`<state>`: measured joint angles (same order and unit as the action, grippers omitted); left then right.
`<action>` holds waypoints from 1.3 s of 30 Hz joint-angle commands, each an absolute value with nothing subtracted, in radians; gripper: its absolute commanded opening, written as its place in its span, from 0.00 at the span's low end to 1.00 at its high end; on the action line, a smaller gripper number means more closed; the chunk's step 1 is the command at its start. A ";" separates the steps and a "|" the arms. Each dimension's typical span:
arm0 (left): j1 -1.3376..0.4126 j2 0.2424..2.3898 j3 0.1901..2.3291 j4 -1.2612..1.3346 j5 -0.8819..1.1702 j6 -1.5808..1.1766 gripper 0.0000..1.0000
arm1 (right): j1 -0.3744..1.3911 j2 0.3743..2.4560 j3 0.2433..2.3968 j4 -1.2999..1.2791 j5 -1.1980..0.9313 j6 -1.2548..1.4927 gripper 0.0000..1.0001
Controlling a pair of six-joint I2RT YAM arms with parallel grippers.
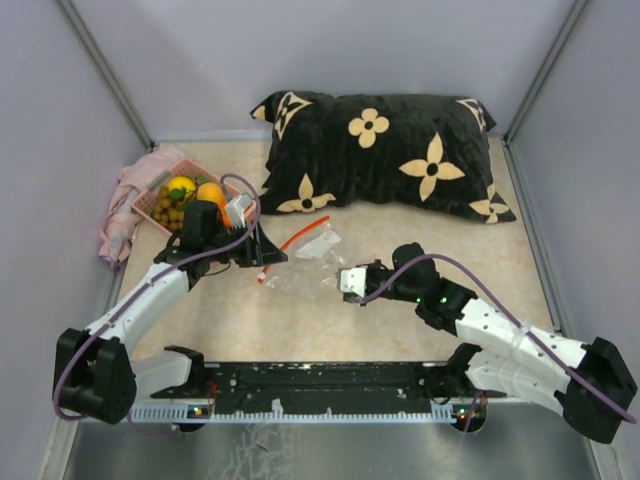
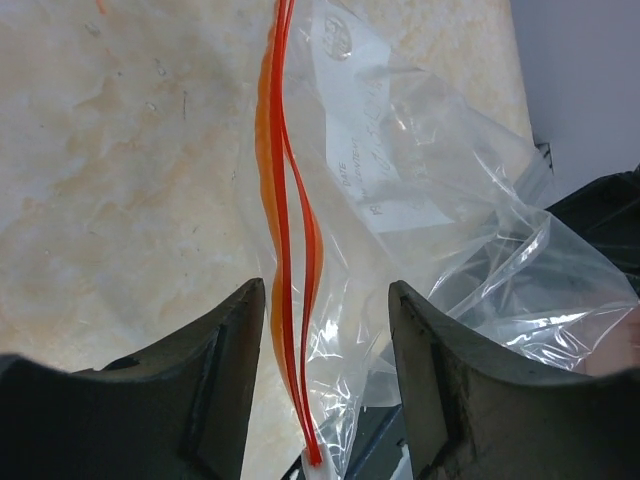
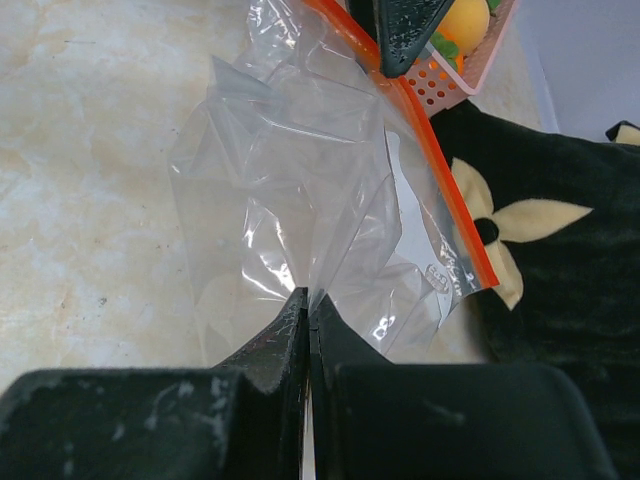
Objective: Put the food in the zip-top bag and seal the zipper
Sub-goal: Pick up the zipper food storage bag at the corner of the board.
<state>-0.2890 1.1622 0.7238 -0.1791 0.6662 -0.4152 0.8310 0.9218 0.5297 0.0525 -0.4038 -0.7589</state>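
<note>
Right wrist: right hand (image 3: pixel 308 300) pinches zip-top bag (image 3: pixel 290 170); left hand (image 2: pixel 327 300) spread astride zipper (image 2: pixel 280 180).

From above, the left arm (image 1: pixel 150 295) hides the near corner of the basket (image 1: pixel 148 203) and some food (image 1: pixel 183 186) — the brown balls (image 1: pixel 165 210) are too small to count. The bag (image 1: pixel 312 262) shows as a faint clear patch. In the left wrist view the zipper (image 2: pixel 283 200) runs off the top edge; whether the left end effector (image 2: pixel 325 290) touches it cannot be told. The right wrist view crops basket and pillow (image 3: pixel 560 250) — the right end effector (image 3: pixel 308 305) hides the fold it pinches.
</note>
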 commanded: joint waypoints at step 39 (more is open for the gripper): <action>-0.591 0.903 0.733 -0.169 0.098 -0.305 0.00 | 0.843 0.866 0.760 -0.117 0.028 0.165 0.55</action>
<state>-0.5461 0.9077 0.6926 -0.2012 0.2256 -0.3370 0.8352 0.8223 0.6510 -0.0631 -0.0574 -0.0925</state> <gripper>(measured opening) 0.012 0.545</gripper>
